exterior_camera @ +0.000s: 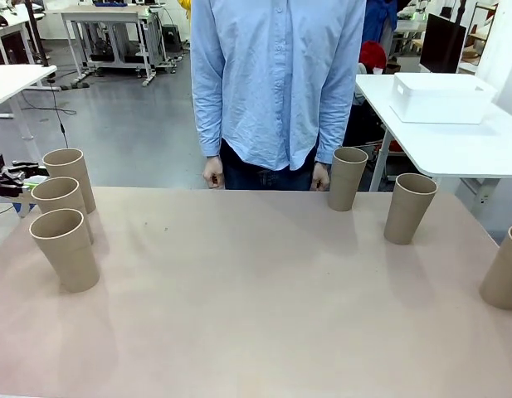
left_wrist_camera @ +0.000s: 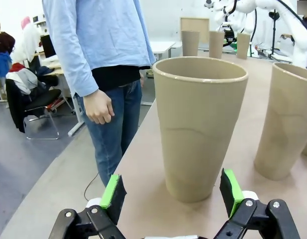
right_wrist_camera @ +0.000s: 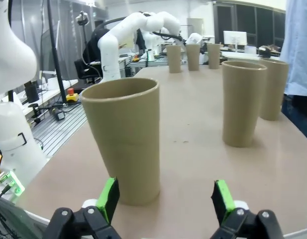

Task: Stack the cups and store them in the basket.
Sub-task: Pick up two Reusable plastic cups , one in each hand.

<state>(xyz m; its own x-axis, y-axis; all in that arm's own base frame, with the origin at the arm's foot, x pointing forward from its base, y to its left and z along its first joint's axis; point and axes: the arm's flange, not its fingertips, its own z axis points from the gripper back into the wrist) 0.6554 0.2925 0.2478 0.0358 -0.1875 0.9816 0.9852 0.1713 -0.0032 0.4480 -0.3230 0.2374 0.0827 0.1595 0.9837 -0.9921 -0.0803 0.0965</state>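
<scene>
Left hand (left_wrist_camera: 172,191) (jaws spread wide) faces a smooth, tapered kraft-paper cup (left_wrist_camera: 200,124).

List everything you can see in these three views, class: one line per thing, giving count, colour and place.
left cups: three, tan-brown, upright, clustered on the table's left side
right cups: three, tan-brown, upright, spread along the table's right side
basket: one, white, on the side table
table: one, pinkish beige, in the foreground
side table: one, white, far right, beyond the main table
person: one, light blue shirt, standing at the far edge, hands down
left claw: one, black with green pads, open, facing a left cup
right claw: one, black with green pads, open, near a right cup
</scene>
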